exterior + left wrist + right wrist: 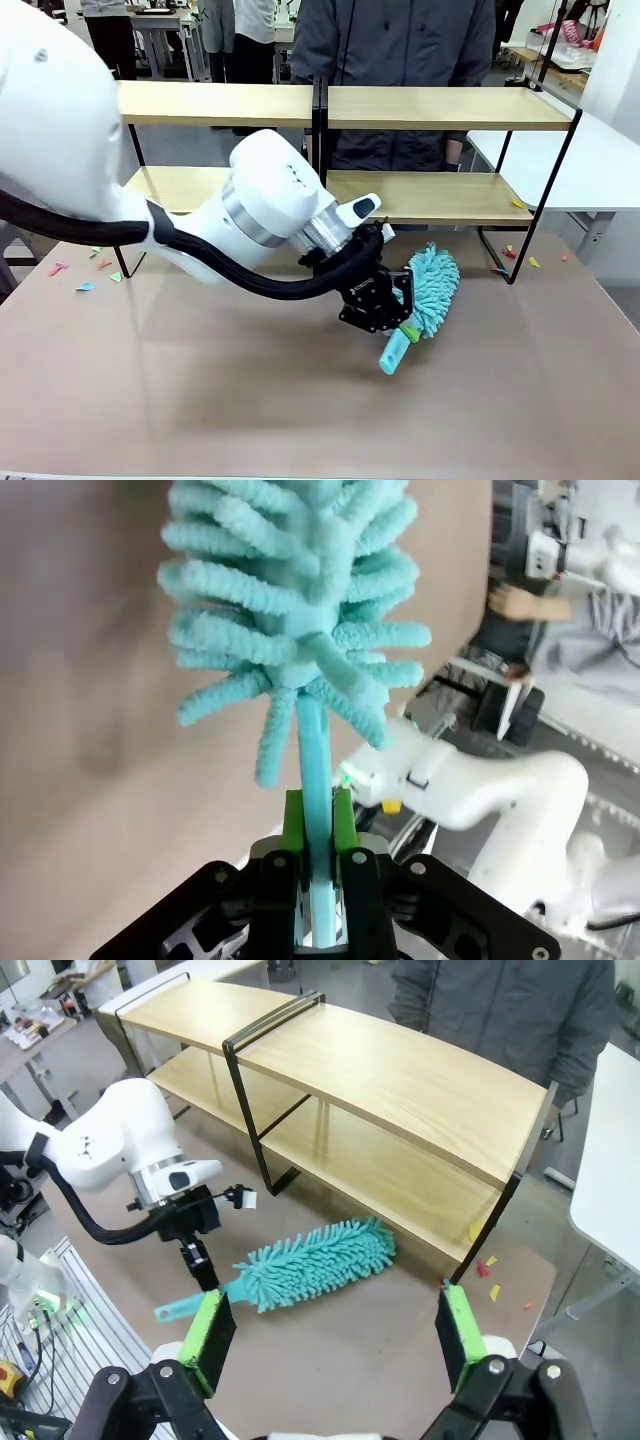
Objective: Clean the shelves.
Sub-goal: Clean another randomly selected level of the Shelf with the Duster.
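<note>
The left arm (270, 190) bends low over the table (200, 410), jaws pinching the duster (432, 288) handle; right jaws spread wide.

shelves (430, 108): pale matt wood, black metal frame
duster (432, 290): fuzzy teal cloth, smooth plastic handle
table (200, 400): smooth matt

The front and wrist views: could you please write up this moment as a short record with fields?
Tool: teal duster, held above the brown table in front of the shelves
Left gripper: shut on the duster's handle
Right gripper: open, holding nothing, above the table
Debris: coloured scraps on the table by the shelves' feet
Person: standing behind the shelves
</note>
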Action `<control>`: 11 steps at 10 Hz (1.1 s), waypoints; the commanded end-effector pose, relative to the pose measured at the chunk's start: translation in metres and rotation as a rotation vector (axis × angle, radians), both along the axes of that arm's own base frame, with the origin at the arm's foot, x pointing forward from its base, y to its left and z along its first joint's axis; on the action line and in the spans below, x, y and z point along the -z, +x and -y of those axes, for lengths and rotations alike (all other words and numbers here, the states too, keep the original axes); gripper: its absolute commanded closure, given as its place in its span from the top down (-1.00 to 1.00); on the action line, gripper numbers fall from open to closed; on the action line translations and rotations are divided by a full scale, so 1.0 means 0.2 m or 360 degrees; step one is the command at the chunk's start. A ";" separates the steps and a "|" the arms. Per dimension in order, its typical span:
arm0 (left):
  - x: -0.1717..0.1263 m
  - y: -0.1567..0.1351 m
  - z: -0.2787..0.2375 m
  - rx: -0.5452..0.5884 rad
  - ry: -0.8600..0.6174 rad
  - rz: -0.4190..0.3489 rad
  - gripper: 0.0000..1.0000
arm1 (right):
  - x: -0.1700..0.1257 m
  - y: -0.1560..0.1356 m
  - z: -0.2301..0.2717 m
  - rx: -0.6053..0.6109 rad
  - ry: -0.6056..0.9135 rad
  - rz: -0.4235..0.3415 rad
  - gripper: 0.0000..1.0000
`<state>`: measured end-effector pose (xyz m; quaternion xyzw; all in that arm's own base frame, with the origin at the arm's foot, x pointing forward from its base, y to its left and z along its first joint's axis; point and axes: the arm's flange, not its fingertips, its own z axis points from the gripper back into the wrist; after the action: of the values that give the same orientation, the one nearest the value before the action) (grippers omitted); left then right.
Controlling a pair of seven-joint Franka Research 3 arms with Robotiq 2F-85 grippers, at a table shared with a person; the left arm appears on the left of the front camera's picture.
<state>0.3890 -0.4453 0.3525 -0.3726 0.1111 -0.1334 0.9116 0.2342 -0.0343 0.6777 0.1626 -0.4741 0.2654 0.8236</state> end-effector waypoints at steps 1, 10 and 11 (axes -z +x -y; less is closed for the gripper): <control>0.03 0.03 0.14 -0.0078 0.0090 0.0039 -0.95 | 0.00 0.00 0.00 -0.0015 0.0008 0.0003 1.00; 0.10 0.17 0.73 0.0049 0.0151 0.0141 -0.95 | 0.00 0.00 0.00 -0.0015 0.0008 0.0003 1.00; 0.10 0.16 0.77 0.0123 0.0154 0.0123 -0.95 | 0.00 0.00 0.00 -0.0015 0.0008 0.0003 1.00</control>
<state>0.4201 -0.5851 0.3301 -0.3250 0.0814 -0.1645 0.9277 0.2341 -0.0343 0.6777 0.1627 -0.4741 0.2654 0.8236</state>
